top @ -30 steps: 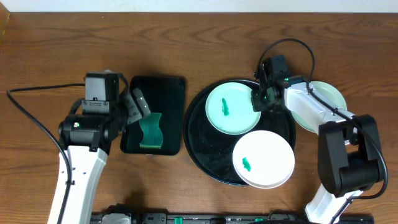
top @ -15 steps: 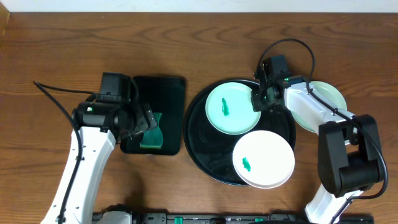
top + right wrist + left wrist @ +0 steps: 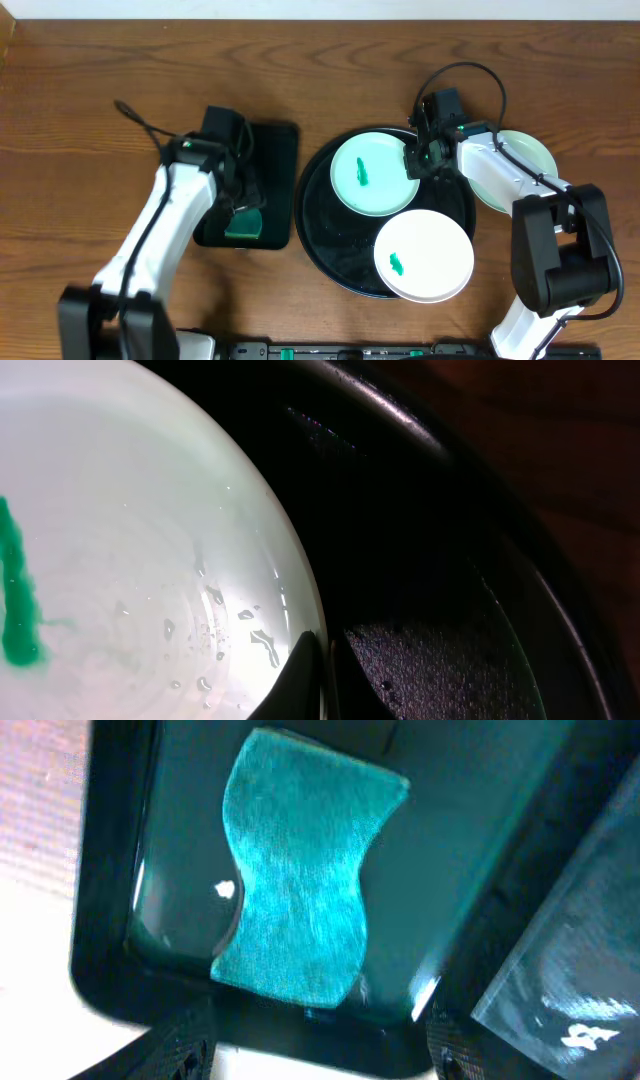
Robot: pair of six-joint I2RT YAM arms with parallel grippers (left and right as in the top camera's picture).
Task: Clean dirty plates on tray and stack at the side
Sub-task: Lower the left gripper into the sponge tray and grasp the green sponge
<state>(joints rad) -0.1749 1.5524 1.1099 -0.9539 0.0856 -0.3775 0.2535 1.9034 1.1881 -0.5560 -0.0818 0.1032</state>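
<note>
Two green-smeared plates [image 3: 375,172], glossy black tray [image 3: 318,215]

Overhead, the left tool [image 3: 320,1050] hides under its wrist. The right arm [image 3: 500,175] covers part of the mint plate [image 3: 532,148] behind the right tool [image 3: 413,165]; its wrist view crops the smeared plate [image 3: 130,530].

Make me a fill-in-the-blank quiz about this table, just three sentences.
The sponge lies in a rectangular tray coloured dark ____. The round black tray holds ____ plates. The right gripper pinches the mint-green plate; the white plate bears a ____ smear.
Missing: green; two; green.
</note>
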